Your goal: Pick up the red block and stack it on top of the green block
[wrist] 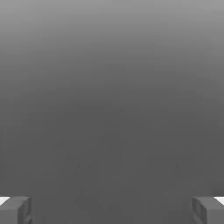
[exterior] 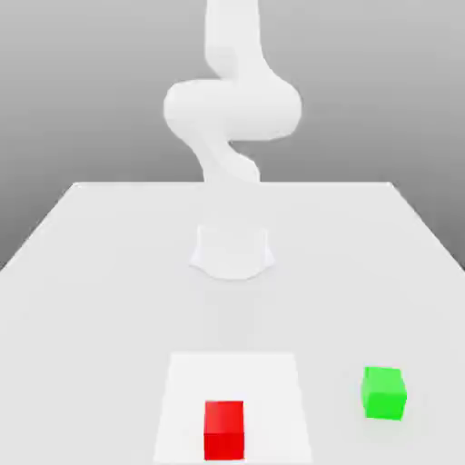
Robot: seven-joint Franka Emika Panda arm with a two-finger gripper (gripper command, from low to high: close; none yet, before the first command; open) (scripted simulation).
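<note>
So the red block (exterior: 224,430) is sitting on the white square patch (exterior: 233,381) on the surface (exterior: 100,345), down toward the near edge of that patch and pretty much in the middle of it side to side. It's resting flat, with the top and the side facing the camera both showing, and the front side is looking a bit darker red than the top.

The green block (exterior: 383,393) is sitting directly on the surface, off the patch, over toward the exterior view's right and a little farther back than the red one. It's looking slightly turned, and the two cubes are standing well apart, so nothing is stacked on anything right now.

The arm (exterior: 233,109) is rising from its base (exterior: 232,252), which is standing farther back on the surface, behind the patch. It's all white and kinda blending into the pale surface, and its upper part is running up to the top edge of the exterior view.

As for the jaws (wrist: 112,211), they're standing wide apart in the hand view, one tip on each side, with nothing between them. Behind them there's just plain grey background (wrist: 112,109), going lighter along one side. Neither cube is being touched by them.
</note>
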